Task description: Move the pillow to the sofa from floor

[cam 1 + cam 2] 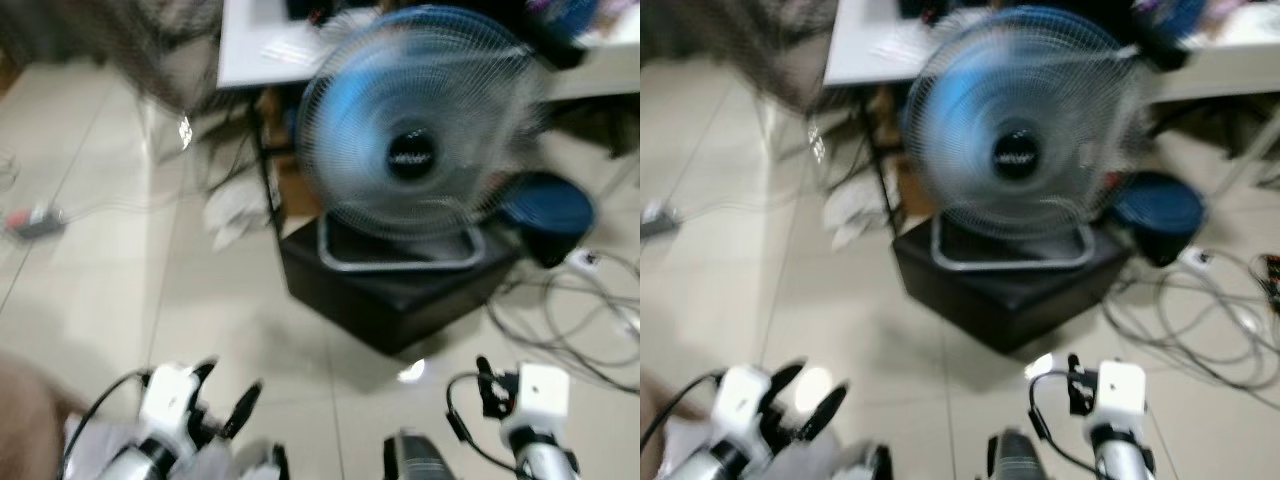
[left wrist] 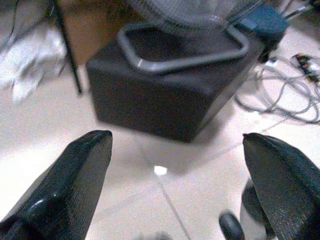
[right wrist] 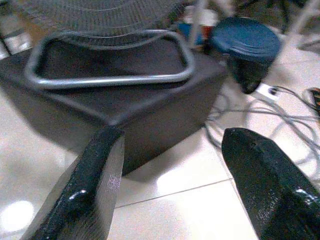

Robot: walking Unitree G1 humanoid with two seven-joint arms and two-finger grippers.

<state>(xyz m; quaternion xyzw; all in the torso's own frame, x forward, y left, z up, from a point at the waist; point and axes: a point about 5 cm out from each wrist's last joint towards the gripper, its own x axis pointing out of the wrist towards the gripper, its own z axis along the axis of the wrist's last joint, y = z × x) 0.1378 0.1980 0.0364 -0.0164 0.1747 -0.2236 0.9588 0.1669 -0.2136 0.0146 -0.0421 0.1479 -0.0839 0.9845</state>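
Note:
A blurred brown soft shape [image 1: 22,420] sits at the lower left edge of the eye views; I cannot tell what it is. My left gripper [image 2: 175,145] is open, its two black fingers [image 2: 75,180] spread wide over bare tiles, with nothing between them. My right gripper [image 3: 172,135] is also open and holds nothing; its fingers [image 3: 95,185] frame the black box. Both arms are low in front of me, the left wrist [image 1: 168,392] and the right wrist [image 1: 540,398] at the bottom of the eye views.
A blue pedestal fan [image 1: 410,140] stands on a black box [image 1: 390,290] straight ahead. Loose cables [image 1: 590,320] and a round blue object [image 1: 550,205] lie to the right. A white table [image 1: 250,50] stands behind, with white cloth [image 1: 235,205] and tiled floor [image 1: 100,270] on the left.

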